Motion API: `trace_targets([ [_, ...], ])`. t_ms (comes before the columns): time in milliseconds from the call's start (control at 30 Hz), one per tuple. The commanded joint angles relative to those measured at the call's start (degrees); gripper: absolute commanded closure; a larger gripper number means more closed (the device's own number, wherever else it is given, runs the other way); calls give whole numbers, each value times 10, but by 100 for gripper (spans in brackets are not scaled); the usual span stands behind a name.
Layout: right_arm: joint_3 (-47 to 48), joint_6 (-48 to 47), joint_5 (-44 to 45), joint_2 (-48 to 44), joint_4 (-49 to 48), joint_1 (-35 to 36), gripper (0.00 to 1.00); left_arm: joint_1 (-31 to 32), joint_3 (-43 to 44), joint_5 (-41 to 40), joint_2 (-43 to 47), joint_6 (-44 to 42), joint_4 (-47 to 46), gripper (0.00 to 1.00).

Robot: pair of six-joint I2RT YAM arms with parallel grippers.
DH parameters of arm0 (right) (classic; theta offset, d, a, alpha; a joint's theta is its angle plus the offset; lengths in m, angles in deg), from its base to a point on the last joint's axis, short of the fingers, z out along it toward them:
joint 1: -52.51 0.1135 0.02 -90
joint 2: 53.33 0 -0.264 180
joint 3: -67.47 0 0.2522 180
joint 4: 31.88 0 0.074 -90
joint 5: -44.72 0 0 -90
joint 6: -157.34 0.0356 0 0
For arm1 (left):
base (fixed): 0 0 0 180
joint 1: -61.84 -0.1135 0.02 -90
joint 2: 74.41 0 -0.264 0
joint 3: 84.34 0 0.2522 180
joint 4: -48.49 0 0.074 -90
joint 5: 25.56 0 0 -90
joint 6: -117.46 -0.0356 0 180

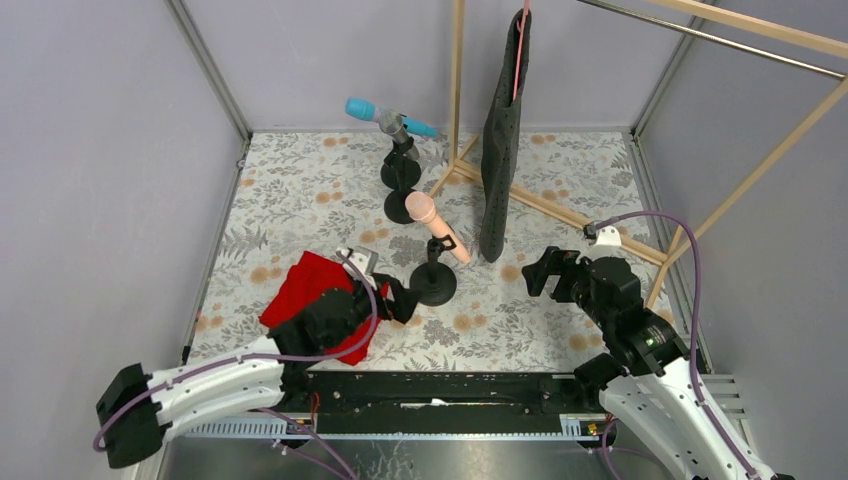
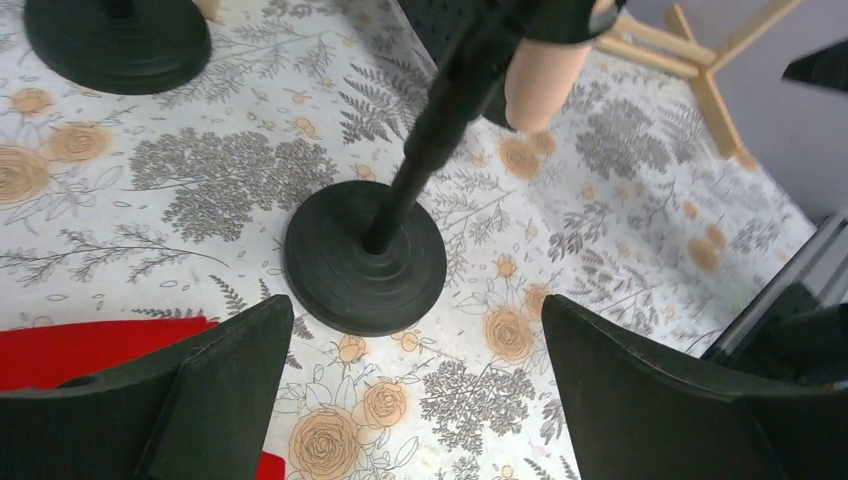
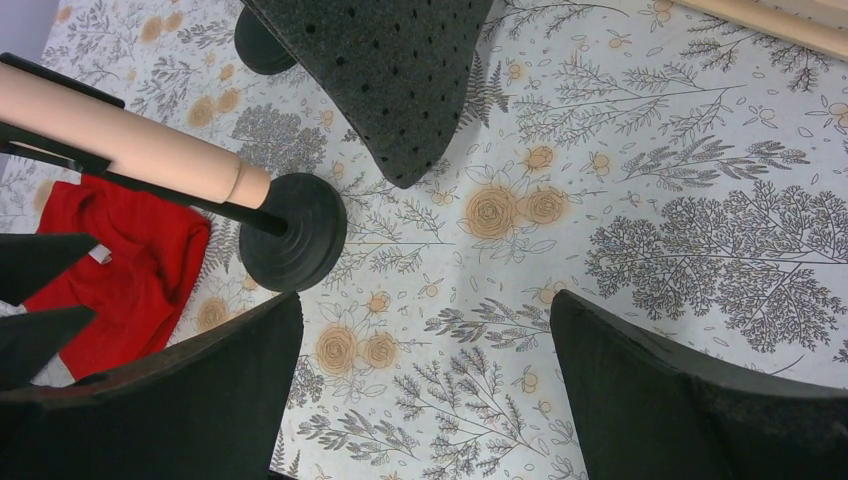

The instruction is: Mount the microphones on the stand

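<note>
The peach-pink microphone (image 1: 437,225) sits tilted in the clip of the nearest black stand (image 1: 433,285). It also shows in the right wrist view (image 3: 120,140), and its tail end shows in the left wrist view (image 2: 545,85). The cyan-blue microphone (image 1: 390,115) lies in the clip of the farthest stand (image 1: 400,172). A middle stand (image 1: 402,207) holds the silver-grey microphone. The silver-grey microphone is in view by the cyan-blue one. My left gripper (image 1: 405,298) is open and empty, just left of the near stand's base (image 2: 365,258). My right gripper (image 1: 540,272) is open and empty, to the right of that stand.
A red cloth (image 1: 315,300) lies under my left arm. A dark perforated garment (image 1: 503,140) hangs from a wooden rack (image 1: 560,210) at the back right, its hem near the table (image 3: 385,70). Grey walls enclose the floral table cover (image 1: 300,190).
</note>
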Motion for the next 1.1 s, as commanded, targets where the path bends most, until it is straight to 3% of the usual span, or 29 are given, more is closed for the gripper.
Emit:
trace_targets([
  [0, 5, -10, -2, -6, -6, -3, 0, 34, -43, -40, -64, -58, -242, 2],
  [67, 4, -10, -6, -5, -6, -3, 0, 34, -53, -46, -108, -83, -319, 10],
  [133, 3, -9, -9, -4, -7, -3, 0, 33, -55, -71, -163, -117, -388, 26],
  [200, 0, -9, -17, -5, -13, -3, 0, 32, -53, -63, -213, -163, -465, 27],
  [367, 0, -13, -37, 9, -17, -3, 0, 31, -16, -9, -295, -206, -541, 23],
  [567, 0, -11, -38, 0, -17, -3, 0, 19, 15, -32, -371, -214, -563, 26],
  [800, -1, -12, -41, -2, -16, -3, 0, -58, 35, 50, -446, -168, -622, 46],
  [1067, -4, -11, -43, -1, -19, -3, 0, -77, 65, 95, -464, -177, -616, 67],
])
